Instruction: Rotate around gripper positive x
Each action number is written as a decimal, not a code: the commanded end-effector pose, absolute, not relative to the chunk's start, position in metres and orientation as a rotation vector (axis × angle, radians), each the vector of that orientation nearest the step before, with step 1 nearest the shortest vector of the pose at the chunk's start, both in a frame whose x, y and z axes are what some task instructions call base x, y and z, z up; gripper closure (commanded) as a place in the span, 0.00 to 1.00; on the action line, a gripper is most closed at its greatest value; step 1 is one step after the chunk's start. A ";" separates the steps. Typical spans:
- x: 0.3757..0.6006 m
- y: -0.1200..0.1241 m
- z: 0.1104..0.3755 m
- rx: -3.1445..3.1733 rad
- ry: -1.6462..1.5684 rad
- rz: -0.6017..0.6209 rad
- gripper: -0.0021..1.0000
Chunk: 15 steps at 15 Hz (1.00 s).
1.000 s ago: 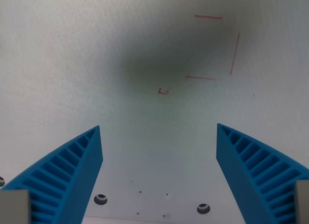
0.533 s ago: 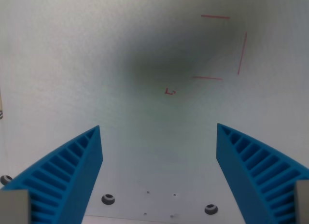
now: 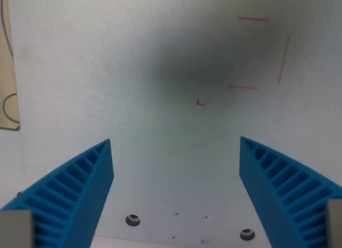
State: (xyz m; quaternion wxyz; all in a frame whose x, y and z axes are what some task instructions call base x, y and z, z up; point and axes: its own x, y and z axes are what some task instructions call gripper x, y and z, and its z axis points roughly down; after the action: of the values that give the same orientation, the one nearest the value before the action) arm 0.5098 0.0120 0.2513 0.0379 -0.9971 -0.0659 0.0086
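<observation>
We see the gripper [image 3: 176, 152] with ribbed blue jaws spread wide, holding nothing, at the frame's bottom corners. Below: matte white table [image 3: 107, 71], thin red line marks [image 3: 280, 58] upper right, two round screw holes [image 3: 132, 220] along bottom edge.

Tool [image 3: 176, 152] wide apart, nothing between

two bright blue ribbed fingers [image 3: 75, 194] are showing on the gripper [image 3: 176, 152], wedge-shaped and tapering to points, with pale grey blocks sitting at their bases.
</observation>
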 end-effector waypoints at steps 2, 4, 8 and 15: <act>0.511 0.007 0.254 -2.856 -0.213 0.051 0.00; 0.511 0.007 0.254 -2.832 -0.211 0.053 0.00; 0.511 0.007 0.254 -2.786 -0.207 0.057 0.00; 0.511 0.007 0.254 -2.705 -0.200 0.064 0.00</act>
State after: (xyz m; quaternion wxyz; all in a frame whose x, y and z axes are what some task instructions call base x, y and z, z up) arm 0.5074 0.0127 0.2513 0.1067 -0.9924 -0.0606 0.0062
